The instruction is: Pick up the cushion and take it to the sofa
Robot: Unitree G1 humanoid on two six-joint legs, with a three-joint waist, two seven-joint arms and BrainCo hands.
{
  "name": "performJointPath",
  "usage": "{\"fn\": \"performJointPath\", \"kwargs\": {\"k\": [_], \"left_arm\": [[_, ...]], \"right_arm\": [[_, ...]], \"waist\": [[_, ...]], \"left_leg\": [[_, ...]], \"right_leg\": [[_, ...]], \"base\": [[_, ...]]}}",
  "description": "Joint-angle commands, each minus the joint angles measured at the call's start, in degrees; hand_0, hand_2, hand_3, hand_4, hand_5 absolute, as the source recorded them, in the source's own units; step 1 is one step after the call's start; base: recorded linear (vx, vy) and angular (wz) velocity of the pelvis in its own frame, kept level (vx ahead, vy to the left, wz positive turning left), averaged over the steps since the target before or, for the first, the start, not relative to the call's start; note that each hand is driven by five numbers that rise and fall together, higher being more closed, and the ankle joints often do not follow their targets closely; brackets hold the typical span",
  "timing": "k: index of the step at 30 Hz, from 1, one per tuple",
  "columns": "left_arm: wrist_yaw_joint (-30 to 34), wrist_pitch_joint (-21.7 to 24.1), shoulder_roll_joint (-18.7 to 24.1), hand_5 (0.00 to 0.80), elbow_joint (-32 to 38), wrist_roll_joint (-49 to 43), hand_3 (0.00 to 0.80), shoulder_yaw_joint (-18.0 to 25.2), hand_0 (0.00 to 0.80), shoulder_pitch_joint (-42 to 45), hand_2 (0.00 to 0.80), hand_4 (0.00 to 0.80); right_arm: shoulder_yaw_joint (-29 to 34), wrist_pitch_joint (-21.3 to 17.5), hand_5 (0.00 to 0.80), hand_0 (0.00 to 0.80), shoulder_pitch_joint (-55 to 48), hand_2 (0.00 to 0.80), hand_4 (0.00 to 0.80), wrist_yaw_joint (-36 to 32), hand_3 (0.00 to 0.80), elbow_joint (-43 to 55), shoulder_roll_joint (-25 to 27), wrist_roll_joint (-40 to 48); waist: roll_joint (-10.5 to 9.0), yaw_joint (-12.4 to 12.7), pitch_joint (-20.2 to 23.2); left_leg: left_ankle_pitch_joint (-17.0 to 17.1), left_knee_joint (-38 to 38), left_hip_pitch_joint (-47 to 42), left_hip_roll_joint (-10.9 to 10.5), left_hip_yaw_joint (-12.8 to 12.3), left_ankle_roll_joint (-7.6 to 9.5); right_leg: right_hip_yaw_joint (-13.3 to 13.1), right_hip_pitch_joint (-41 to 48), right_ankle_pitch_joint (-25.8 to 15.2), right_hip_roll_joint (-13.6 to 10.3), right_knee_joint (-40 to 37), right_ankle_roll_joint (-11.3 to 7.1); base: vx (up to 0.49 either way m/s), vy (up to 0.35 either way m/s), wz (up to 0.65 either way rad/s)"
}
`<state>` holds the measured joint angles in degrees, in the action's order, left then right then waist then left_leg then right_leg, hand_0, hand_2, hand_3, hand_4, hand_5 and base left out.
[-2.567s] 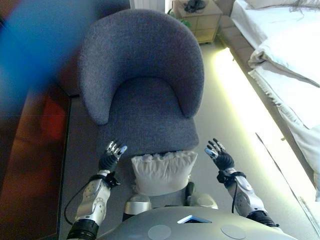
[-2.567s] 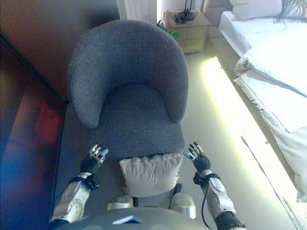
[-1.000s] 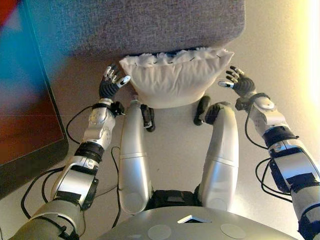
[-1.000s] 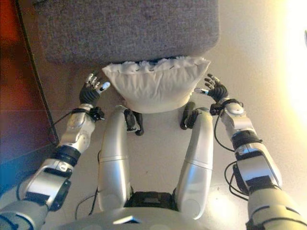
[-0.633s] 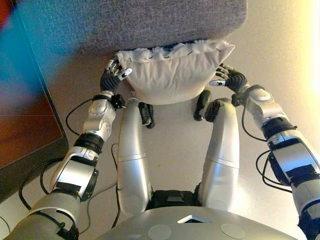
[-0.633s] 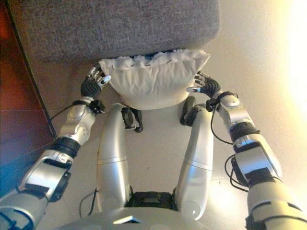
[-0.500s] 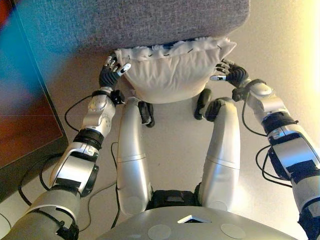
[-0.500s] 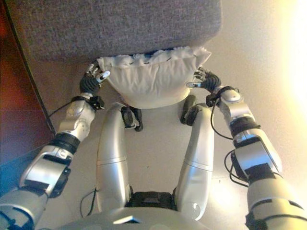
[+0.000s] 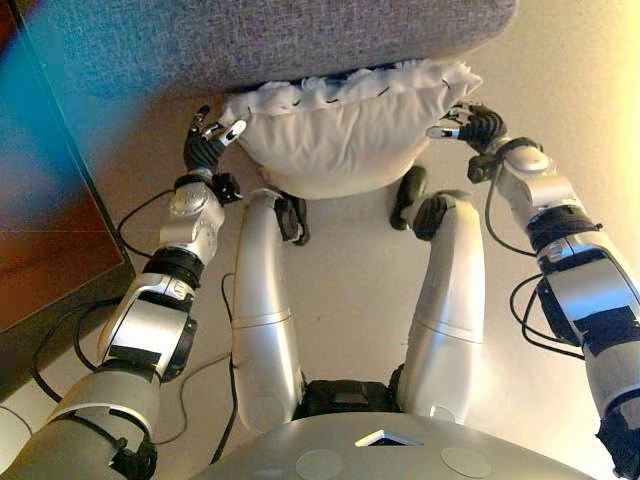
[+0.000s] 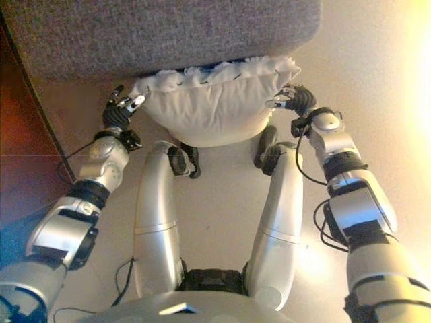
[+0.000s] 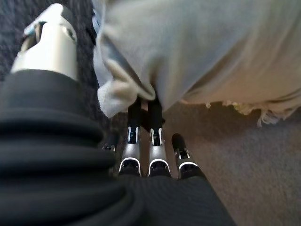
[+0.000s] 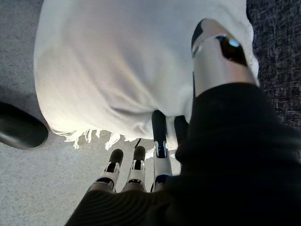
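The white cushion [image 9: 340,135] with a frilled edge stands on the floor and leans against the front of the grey sofa [image 9: 250,40]. My left hand [image 9: 205,148] is at its left end. In the left wrist view the fingers [image 11: 141,141] are straight and their tips reach under the cushion's corner [image 11: 122,89]. My right hand [image 9: 478,125] is at the right end. In the right wrist view its fingers [image 12: 159,136] are straight and reach under the cushion's fringe [image 12: 122,61], with the thumb beside the cloth. Neither hand is curled round the cushion.
A dark wooden panel [image 9: 40,230] stands along the left side. Beige carpet [image 9: 350,290] lies in front of the sofa. Bright light falls on the floor at the right edge [image 9: 610,120].
Over the last second both hands have moved only slightly at the cushion's two ends. The whole view has shifted a little, so the camera has moved.
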<state>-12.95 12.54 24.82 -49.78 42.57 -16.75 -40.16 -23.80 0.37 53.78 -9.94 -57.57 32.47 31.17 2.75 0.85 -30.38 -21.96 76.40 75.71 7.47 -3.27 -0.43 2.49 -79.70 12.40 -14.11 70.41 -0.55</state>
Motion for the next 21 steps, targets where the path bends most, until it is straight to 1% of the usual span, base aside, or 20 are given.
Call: {"fn": "performJointPath", "kwargs": {"k": [1,4,6,10,14,17,19,21], "left_arm": [[-3.1,4.9,-2.7,0.000,0.7,2.2,0.000,2.6,0.000,2.7,0.000,0.000],[-1.5,4.4,-3.9,0.000,1.5,0.3,0.000,2.5,0.000,5.7,0.000,0.000],[-0.2,4.3,-4.7,0.000,1.7,-0.7,0.000,2.1,0.000,6.7,0.000,0.000],[3.2,3.8,-5.0,0.000,2.5,-0.3,0.000,1.0,0.000,6.0,0.000,0.000],[6.7,0.3,-4.9,0.000,3.4,-2.0,0.000,-1.3,0.000,4.0,0.000,0.000],[5.0,-1.0,-4.3,0.000,2.6,-1.3,0.000,-2.8,0.000,1.6,0.000,0.000],[2.7,-1.0,-4.1,0.000,1.7,1.4,0.000,-2.3,0.000,0.9,0.000,0.000],[2.2,-1.3,-4.0,0.000,1.0,0.9,0.000,-1.8,0.000,1.1,0.000,0.000]], "right_arm": [[-0.7,-1.9,0.000,0.000,1.2,0.000,0.000,1.0,0.000,2.1,0.4,1.9],[-0.5,-1.6,0.000,0.000,0.8,0.000,0.000,2.1,0.000,3.5,0.3,1.9],[-0.1,-0.7,0.000,0.000,0.9,0.000,0.000,3.4,0.000,4.0,0.3,1.9],[0.5,0.3,0.000,0.000,0.7,0.000,0.000,5.9,0.000,3.3,0.8,2.5],[1.5,1.2,0.000,0.000,0.8,0.000,0.000,8.8,0.000,1.5,0.6,1.9],[1.9,2.1,0.000,0.000,1.6,0.000,0.000,10.4,0.000,-0.5,0.8,1.6],[2.2,1.9,0.000,0.000,1.6,0.000,0.000,11.1,0.000,-2.1,0.8,1.8],[2.6,1.6,0.000,0.000,0.9,0.000,0.000,11.4,0.000,-2.6,0.6,1.6]], "waist": [[3.10,0.1,0.6],[3.19,0.7,0.6],[3.05,0.9,0.6],[2.85,0.6,0.6],[2.84,0.4,0.6],[2.85,0.1,0.6],[2.83,0.0,0.6],[2.70,0.0,0.6]], "left_leg": [[2.1,-5.5,-2.0,-2.6,-2.5,0.76],[2.2,-6.2,-2.1,-3.0,-2.3,0.63],[2.4,-6.4,-2.2,-2.9,-2.2,0.62],[2.4,-6.1,-1.8,-2.5,-2.1,0.83],[2.5,-6.4,-1.7,-2.4,-2.1,1.09],[2.6,-6.0,-1.6,-2.2,-2.1,1.22],[2.4,-5.6,-1.6,-2.1,-2.0,1.36],[2.2,-5.3,-1.5,-2.3,-1.8,1.42]], "right_leg": [[-0.9,5.2,3.0,0.5,-1.8,-1.03],[-0.4,5.5,2.8,0.4,-2.5,-1.05],[-0.2,5.5,2.8,0.4,-2.4,-0.97],[-0.2,5.1,2.9,0.6,-2.0,-0.89],[-0.2,5.0,2.7,0.7,-2.1,-1.10],[-0.3,5.0,2.6,0.7,-1.8,-1.17],[-0.4,5.0,2.7,0.7,-1.5,-1.17],[-0.3,5.1,2.6,0.6,-1.6,-1.23]], "base": [[0.000,0.000,0.00],[-0.011,-0.017,0.02],[0.000,0.000,0.00],[0.000,0.000,0.00],[0.000,0.000,0.00],[0.000,0.000,0.00],[0.000,0.000,0.00],[0.005,-0.019,0.00]]}}
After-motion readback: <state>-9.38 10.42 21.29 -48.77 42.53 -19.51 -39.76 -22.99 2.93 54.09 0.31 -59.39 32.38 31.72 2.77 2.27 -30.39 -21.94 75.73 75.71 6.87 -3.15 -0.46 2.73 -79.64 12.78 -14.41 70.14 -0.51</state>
